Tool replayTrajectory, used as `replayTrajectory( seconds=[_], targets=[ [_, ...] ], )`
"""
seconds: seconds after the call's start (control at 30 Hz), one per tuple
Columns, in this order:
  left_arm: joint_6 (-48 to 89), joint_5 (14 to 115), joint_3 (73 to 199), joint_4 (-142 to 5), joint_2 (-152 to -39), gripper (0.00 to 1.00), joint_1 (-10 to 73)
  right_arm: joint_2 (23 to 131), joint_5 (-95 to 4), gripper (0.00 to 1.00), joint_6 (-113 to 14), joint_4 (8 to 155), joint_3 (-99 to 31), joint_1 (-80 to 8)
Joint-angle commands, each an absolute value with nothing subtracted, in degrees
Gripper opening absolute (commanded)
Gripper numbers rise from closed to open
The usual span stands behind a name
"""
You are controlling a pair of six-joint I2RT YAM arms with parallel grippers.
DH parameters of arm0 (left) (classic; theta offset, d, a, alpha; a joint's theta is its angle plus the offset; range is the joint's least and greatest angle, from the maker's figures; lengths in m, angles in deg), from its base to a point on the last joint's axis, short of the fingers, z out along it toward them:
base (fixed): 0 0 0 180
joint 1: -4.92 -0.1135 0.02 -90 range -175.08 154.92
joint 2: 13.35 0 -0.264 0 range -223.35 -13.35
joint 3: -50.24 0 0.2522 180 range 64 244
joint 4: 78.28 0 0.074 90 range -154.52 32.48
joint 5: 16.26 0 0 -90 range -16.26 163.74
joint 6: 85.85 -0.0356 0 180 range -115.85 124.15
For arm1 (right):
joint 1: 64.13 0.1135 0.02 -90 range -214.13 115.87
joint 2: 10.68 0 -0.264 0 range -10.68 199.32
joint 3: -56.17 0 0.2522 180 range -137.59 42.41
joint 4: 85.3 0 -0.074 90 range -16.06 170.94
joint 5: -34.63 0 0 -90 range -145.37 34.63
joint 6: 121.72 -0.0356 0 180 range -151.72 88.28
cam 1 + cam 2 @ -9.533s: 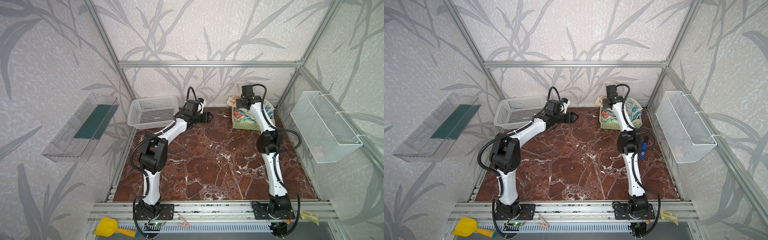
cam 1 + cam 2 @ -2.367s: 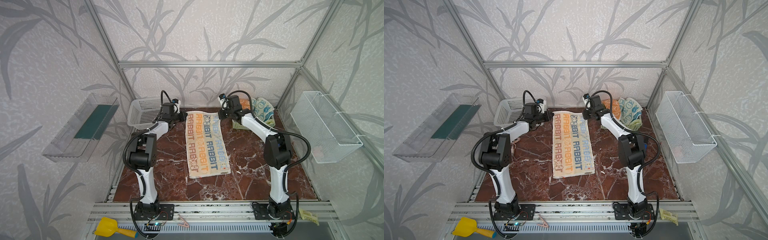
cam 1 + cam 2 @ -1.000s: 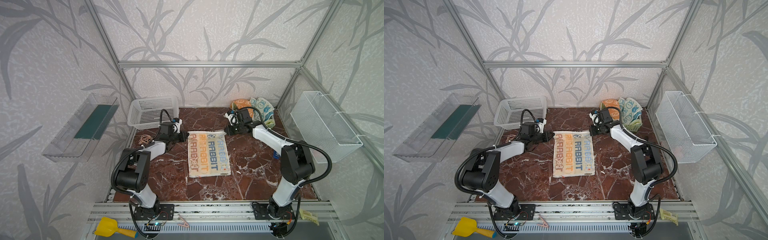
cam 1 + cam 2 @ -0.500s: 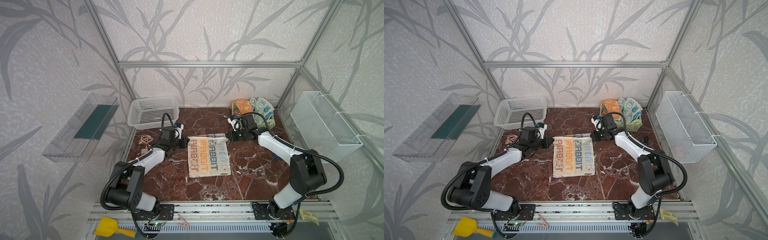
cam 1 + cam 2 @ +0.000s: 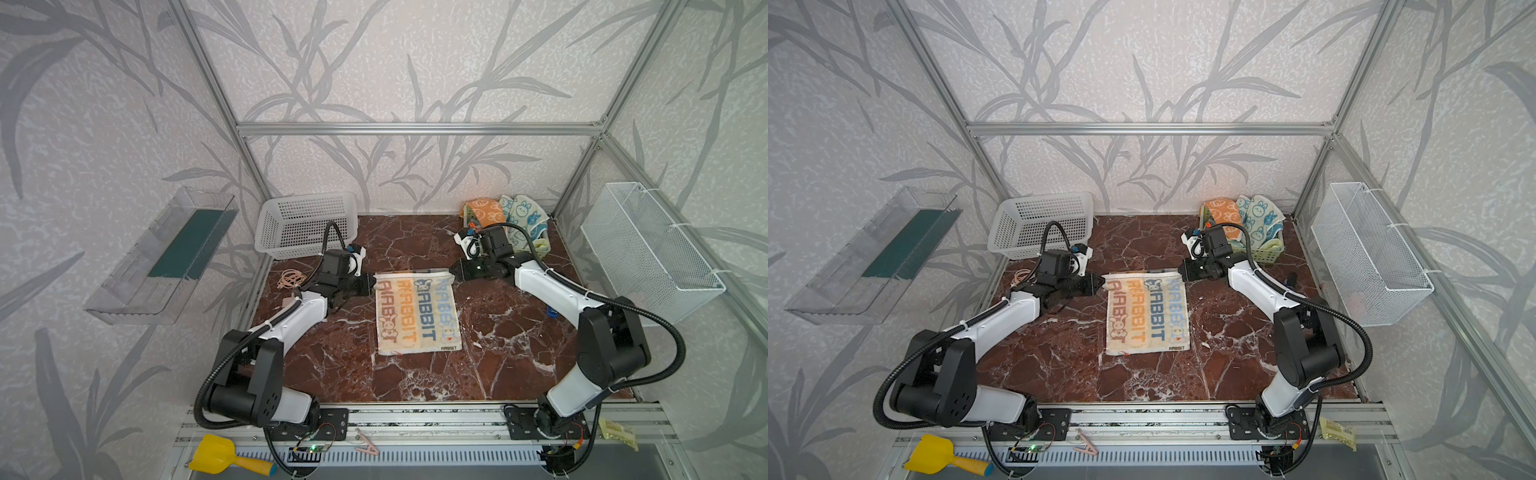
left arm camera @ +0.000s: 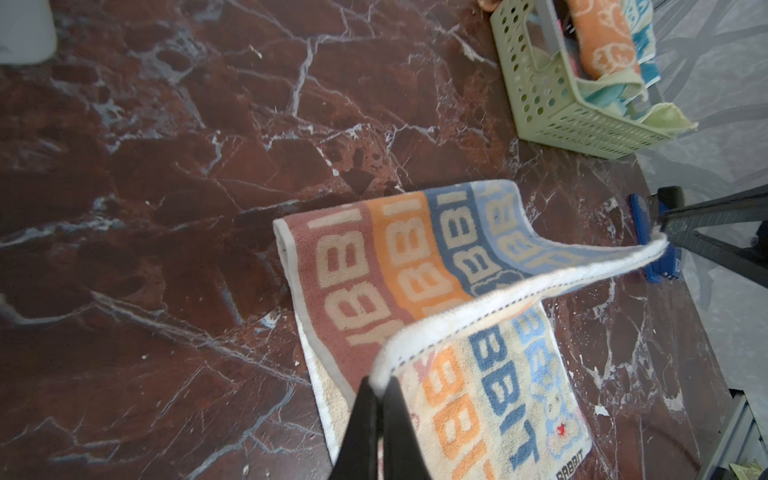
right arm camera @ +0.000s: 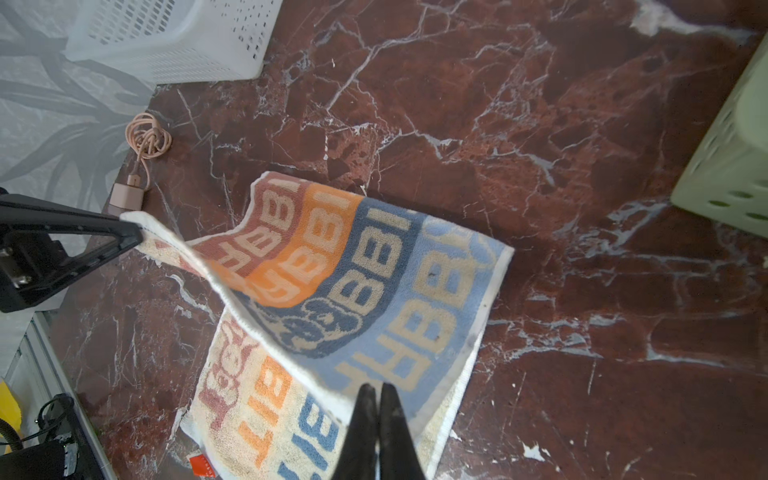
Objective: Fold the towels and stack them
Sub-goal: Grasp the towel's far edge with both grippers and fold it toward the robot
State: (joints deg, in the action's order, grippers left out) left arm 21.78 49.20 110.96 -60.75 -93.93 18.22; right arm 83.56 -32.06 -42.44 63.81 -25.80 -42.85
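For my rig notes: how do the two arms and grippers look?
The left arm and right arm have white shells, black joints and a looping black ribbed cable each. The left gripper and right gripper are black, with tapering pointed fingers.

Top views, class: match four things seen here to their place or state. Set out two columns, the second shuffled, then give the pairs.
1 RABBIT towel
2 white basket
3 green basket
4 yellow scoop

A front left, nearest the camera
B back right, holding other towels
C back left corner
D centre, corners pinched by left gripper and right gripper

Pairs: 1-D, 2-C, 3-B, 4-A
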Motion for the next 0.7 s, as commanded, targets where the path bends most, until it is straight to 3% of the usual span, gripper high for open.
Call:
replayTrajectory(
  seconds=[0.0,0.27,0.43,0.67],
  targets=[
    [21.23,50.33,110.53,-58.11,-93.02,0.00,18.28,80.50,-32.71,0.00,-42.40,61.99,-24.27,-41.58],
    [25.59,50.28,100.77,-61.68,-92.47,0.00,20.03,80.70,-31.46,0.00,-46.57,68.74,-11.29,-39.98],
    [27.44,49.83,98.03,-62.75,-94.09,0.00,20.17,83.62,-30.85,0.00,-46.52,68.37,-12.25,-40.02],
    [25.90,50.23,101.00,-57.71,-89.46,0.00,20.62,79.35,-32.84,0.00,-43.91,62.07,-18.07,-40.04]
  ],
)
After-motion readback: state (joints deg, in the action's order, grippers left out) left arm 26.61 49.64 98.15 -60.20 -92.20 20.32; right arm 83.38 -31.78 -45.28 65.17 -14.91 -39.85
